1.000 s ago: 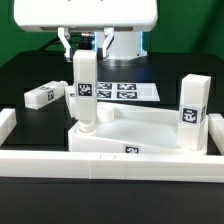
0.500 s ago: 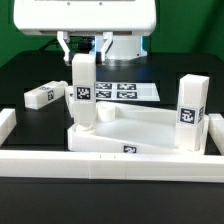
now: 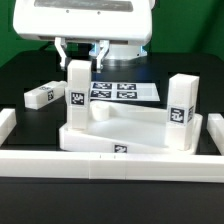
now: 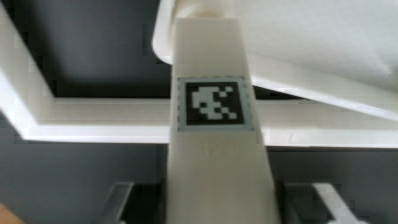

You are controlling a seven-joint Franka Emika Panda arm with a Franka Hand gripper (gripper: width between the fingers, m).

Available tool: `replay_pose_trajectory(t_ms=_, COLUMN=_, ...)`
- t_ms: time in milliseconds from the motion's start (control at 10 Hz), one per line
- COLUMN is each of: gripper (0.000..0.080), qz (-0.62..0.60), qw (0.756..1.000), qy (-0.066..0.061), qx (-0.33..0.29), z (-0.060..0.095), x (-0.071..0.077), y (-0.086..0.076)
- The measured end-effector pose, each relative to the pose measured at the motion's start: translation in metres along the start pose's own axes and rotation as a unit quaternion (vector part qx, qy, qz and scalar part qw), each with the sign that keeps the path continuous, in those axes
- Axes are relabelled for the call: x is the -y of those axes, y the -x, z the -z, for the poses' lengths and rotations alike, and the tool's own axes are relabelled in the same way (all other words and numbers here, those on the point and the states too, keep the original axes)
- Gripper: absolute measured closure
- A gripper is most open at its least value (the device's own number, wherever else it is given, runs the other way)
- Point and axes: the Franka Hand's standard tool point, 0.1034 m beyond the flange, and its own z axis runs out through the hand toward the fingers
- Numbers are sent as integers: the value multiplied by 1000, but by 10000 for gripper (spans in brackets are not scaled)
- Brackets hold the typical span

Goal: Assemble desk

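Note:
The white tray-like tabletop [image 3: 128, 126] lies in the middle of the black table. One tagged white leg [image 3: 77, 95] stands upright in its corner on the exterior view's left. My gripper [image 3: 80, 56] comes down from above and is shut on that leg's top. In the wrist view the leg [image 4: 217, 140] runs between my fingers [image 4: 128, 198] toward the tabletop [image 4: 329, 60]. A second leg [image 3: 180, 112] stands at the corner on the exterior view's right. A third leg [image 3: 40, 96] lies flat on the table at the exterior view's left.
The marker board [image 3: 128, 90] lies behind the tabletop. Long white border bars run along the front [image 3: 110, 160], the exterior view's left [image 3: 8, 122] and right [image 3: 215, 130].
The tabletop, with both standing legs, has shifted toward the exterior view's left and turned a little. My gripper has moved with the held leg. The lying leg and marker board stayed put.

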Motion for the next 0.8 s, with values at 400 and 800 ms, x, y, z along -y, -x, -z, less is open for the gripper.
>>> replay_pose_trajectory(t_ms=400, gripper=322, qz=-3, qw=1000, qy=-3, qx=4, z=0, x=1, y=0)
replay_pose_trajectory(t_ms=800, gripper=152, qz=-12, qw=1000, qy=-19, qx=14, z=9, x=-1, y=-6)
